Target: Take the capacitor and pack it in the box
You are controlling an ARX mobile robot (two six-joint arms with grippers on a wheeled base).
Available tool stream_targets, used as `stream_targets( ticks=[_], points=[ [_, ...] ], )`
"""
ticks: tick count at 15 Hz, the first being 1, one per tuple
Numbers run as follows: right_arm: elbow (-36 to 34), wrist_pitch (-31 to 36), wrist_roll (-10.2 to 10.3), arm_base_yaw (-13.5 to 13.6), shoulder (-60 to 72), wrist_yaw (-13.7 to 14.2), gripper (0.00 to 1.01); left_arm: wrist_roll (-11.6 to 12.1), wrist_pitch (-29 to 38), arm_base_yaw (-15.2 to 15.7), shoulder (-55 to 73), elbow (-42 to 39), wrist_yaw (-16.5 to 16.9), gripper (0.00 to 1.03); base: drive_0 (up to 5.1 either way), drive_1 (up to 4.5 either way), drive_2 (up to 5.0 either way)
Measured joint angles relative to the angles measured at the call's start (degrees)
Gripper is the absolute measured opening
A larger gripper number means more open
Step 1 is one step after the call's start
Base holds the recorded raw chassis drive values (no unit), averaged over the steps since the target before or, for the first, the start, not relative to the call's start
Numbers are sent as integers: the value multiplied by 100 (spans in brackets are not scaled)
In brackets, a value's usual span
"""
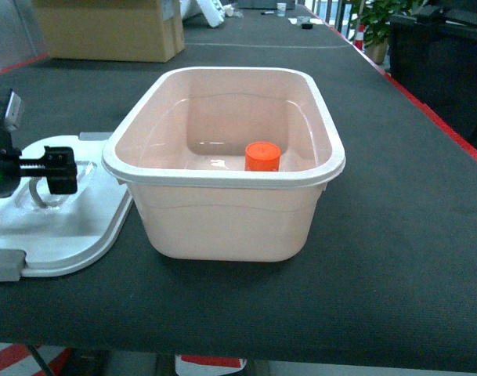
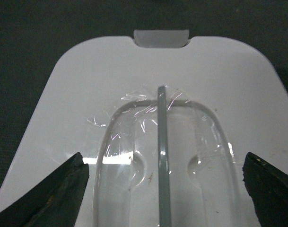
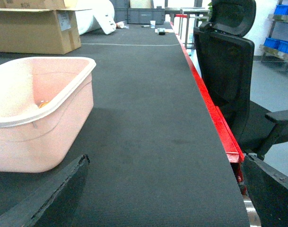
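1. At far left of the head view, left gripper (image 1: 62,168) low over the white lid (image 1: 74,227), jaws spread wide to either side of the grey handle (image 2: 162,156) in the left wrist view, clamped on nothing.
2. Lid flat on the dark table mat (image 1: 395,258), just beside the box, with a grey latch (image 2: 161,38) at its far edge and crinkled clear film around the handle recess.
3. In the middle, the box (image 1: 222,168), pale peach-pink with a white rim, upright and uncovered on the mat.
4. Inside it, the capacitor (image 1: 262,156), an orange cylinder standing upright on the bottom toward the near right.
5. Behind and left of the box, a brown cardboard carton (image 1: 113,30) on the same surface; small items farther back too small to name.
6. Along the table's right edge, a red strip (image 3: 212,113).
7. Past that edge, a black office chair (image 3: 229,61), blue bins (image 3: 283,45) on shelving, and a potted plant (image 1: 375,23) at the far end.
8. Right gripper (image 3: 165,198) low over bare mat to the right of the box, fingers wide apart and empty; not seen in the head view.
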Motion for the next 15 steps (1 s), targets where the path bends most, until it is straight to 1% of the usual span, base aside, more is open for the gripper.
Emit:
stream_targets(
  ticks=[1, 2, 3, 5, 8, 9, 11, 12, 13, 15],
  points=[
    [0, 0, 0, 0, 0, 0, 98, -39, -35, 0, 90, 61, 7, 82, 0, 0, 0],
    [0, 0, 0, 0, 0, 0, 98, -57, -26, -11, 151, 101, 26, 69, 0, 0, 0],
    [0, -2, 0, 0, 0, 0, 98, -57, -28, -11, 170, 127, 26, 64, 0, 0, 0],
    [0, -2, 0, 0, 0, 0, 98, -61, -33, -11, 181, 210, -68, 41, 0, 0, 0],
    [0, 0, 0, 0, 0, 0, 98, -79, -74, 11, 184, 223, -66, 9, 0, 0, 0],
    [0, 0, 0, 0, 0, 0, 98, -83, -98, 24, 184, 223, -35, 2, 0, 0, 0],
    [0, 0, 0, 0, 0, 0, 98, -81, -127, 31, 184, 232, -26, 2, 0, 0, 0],
    [0, 0, 0, 0, 0, 0, 98, -118, -208, 50, 114, 232, -37, 2, 0, 0, 0],
    [0, 0, 0, 0, 0, 0, 98, -284, -529, 138, -317, 219, -188, 2, 0, 0, 0],
    [0, 0, 0, 0, 0, 0, 98, -385, -885, 227, -1023, 221, -367, 2, 0, 0, 0]
  ],
)
